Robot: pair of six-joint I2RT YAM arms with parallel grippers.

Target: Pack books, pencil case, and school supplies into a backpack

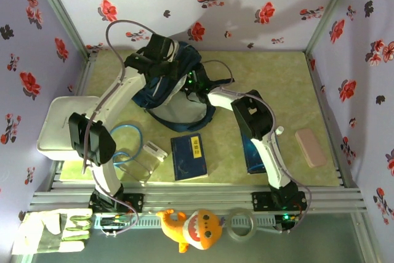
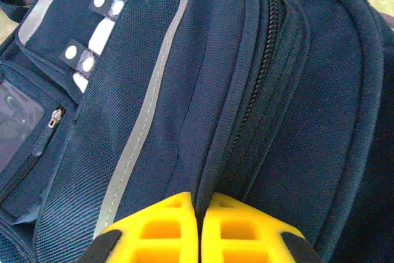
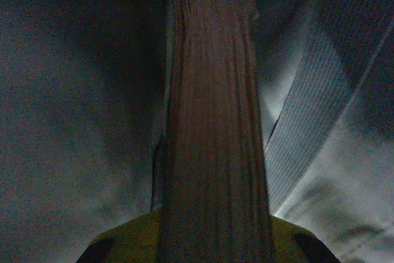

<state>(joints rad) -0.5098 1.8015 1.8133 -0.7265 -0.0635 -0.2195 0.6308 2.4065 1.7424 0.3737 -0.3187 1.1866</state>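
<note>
**Top view:** The backpack lies at the back-middle of the surface, close to the floral rear wall, and both arms meet over it. The left arm passes over the corner of a white tray at the left edge. Open surface stretches right of the backpack to a pink case near the right wall. A navy book lies flat by the near edge. A brighter blue book is half hidden under the right arm.

**Left wrist view:** The left gripper is pinched closed on a fabric fold of the backpack beside its zip. The front pocket is cut off at the left.

**Right wrist view:** In dim light among dark fabric, the right gripper clamps a third book, its page edges facing the camera. Its cover cannot be made out.
</note>
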